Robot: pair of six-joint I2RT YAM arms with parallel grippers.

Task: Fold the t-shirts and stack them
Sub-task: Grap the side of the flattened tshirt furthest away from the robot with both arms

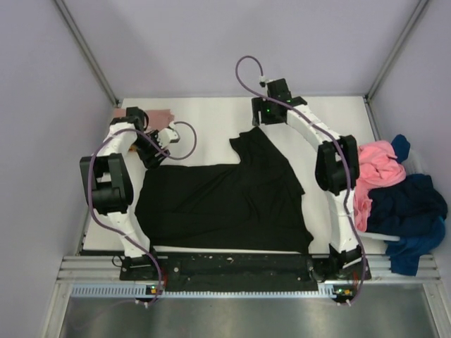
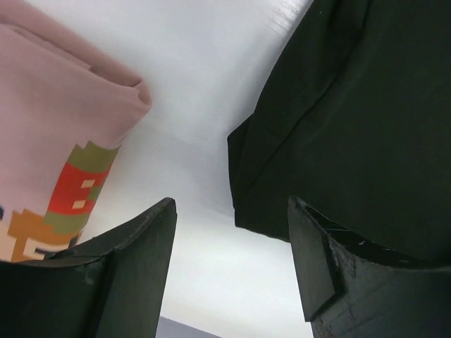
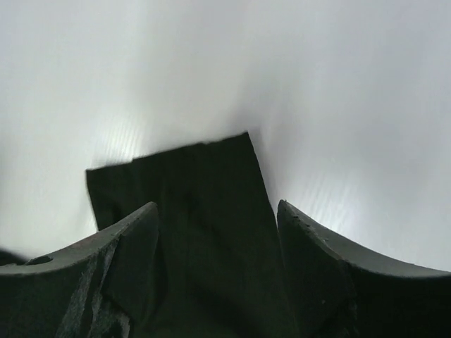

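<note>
A black t-shirt [image 1: 225, 201] lies spread across the table, one sleeve reaching toward the back. My left gripper [image 1: 150, 156] is open over bare table at the shirt's far left corner [image 2: 296, 141]. My right gripper [image 1: 259, 124] is open above the far sleeve end [image 3: 204, 211], its jaws either side of the cloth, not closed on it. A folded pink t-shirt with a cartoon print [image 1: 158, 116] lies at the back left, and shows in the left wrist view [image 2: 63, 141].
A heap of pink [image 1: 377, 169], navy [image 1: 409, 201] and blue [image 1: 416, 246] shirts lies off the table's right edge. White table surface [image 1: 211, 120] shows at the back. Grey walls close in on three sides.
</note>
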